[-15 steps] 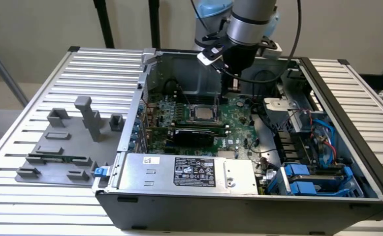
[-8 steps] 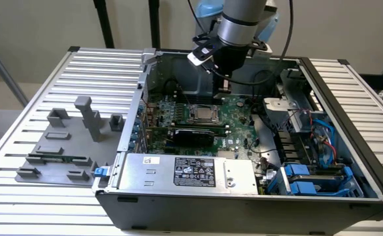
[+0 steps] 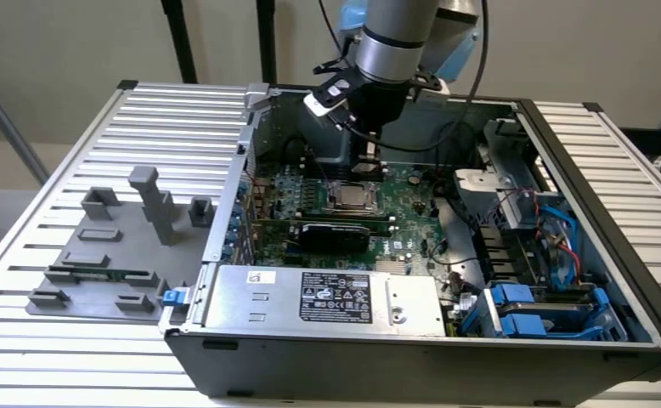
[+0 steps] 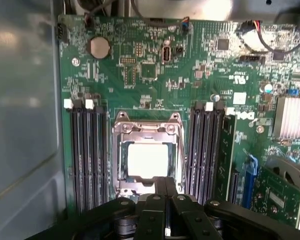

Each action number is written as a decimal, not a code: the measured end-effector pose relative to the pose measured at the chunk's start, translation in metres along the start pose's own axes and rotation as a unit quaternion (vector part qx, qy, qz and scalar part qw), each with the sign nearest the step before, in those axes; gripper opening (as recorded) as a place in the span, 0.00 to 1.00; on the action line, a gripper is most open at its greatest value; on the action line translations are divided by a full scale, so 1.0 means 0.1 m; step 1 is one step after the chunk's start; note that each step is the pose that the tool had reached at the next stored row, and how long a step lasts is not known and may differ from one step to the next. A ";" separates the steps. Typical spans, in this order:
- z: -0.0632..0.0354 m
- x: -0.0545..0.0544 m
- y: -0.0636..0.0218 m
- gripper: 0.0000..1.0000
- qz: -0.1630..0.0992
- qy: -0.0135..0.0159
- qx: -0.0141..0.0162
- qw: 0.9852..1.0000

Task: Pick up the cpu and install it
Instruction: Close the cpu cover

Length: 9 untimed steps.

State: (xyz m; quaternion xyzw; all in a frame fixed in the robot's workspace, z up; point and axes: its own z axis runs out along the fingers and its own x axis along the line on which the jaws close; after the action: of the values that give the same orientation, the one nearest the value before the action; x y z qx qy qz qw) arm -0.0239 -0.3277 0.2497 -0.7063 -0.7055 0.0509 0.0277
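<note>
**Exterior view**
- Computer case (image 3: 421,365): open, lying on the slatted table (image 3: 183,102). You see the motherboard (image 3: 404,229) inside and the power supply (image 3: 330,293) along the near edge.
- Grey fixture blocks (image 3: 104,255): on the table at the exterior view's left, well apart from the arm.
- Cpu (image 3: 350,197): flat in the socket near the board's middle.
- Gripper (image 3: 367,161): hangs over the far side of the socket, close above the cpu and carrying nothing.

**Wrist view**
- Cpu (image 4: 147,161): pale square top, lying level inside the metal socket frame (image 4: 121,131), with memory slots (image 4: 87,150) on both sides.
- Gripper (image 4: 165,181): jaws pressed together and empty, tips just beside one edge of the cpu. You cannot tell whether they touch the frame.

**Step in hand**
You appear to be at the end of the install, with the chip placed and let go. Whatever you command now calls for a clean path, because the closed tips sit close to the frame and the slots.
</note>
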 end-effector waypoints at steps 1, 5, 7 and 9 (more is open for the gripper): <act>0.010 0.00 -0.028 0.11 -0.001 0.000 0.001 1.000; 0.055 0.00 -0.143 0.11 -0.003 0.000 0.002 1.000; 0.078 0.00 -0.195 0.11 -0.004 0.000 0.003 1.000; 0.097 0.00 -0.213 0.11 -0.005 0.000 0.004 1.000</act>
State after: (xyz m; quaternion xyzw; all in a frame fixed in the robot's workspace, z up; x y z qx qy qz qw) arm -0.0461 -0.3277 0.2424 -0.7030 -0.7086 0.0535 0.0305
